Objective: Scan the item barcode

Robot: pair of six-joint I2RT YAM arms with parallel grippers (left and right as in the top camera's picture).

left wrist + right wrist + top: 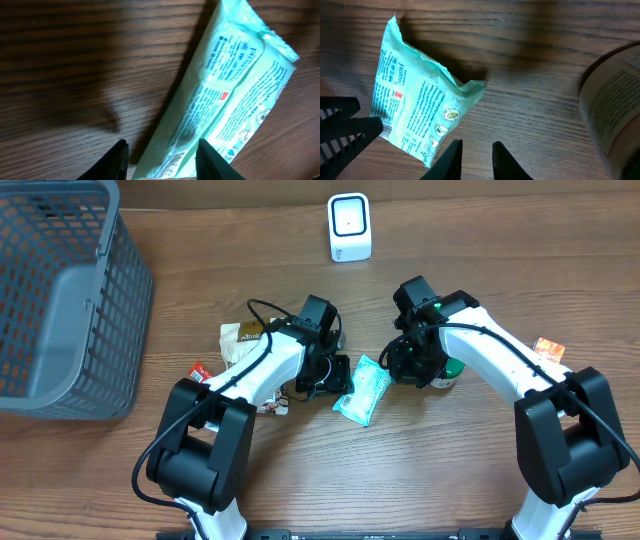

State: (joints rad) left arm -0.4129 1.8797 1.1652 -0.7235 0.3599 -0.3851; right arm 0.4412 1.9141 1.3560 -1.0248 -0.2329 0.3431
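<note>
Wipes pack (pixel 235 90) cut off at bottom edge; blurred container (pixel 615 100) cropped right.

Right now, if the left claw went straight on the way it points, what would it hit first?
Most likely the pale green packet: it lies just ahead of the left claw, partly between its open jaws. Height above it is unclear.

A mock shop checkout: a white barcode scanner (pixel 349 227) stands at the far edge of the wooden table (pixel 450 470), a grey shopping basket (pixel 125 310) sits at its far-left corner, and a wipes pack (pixel 362 388) lies mid-table.
</note>
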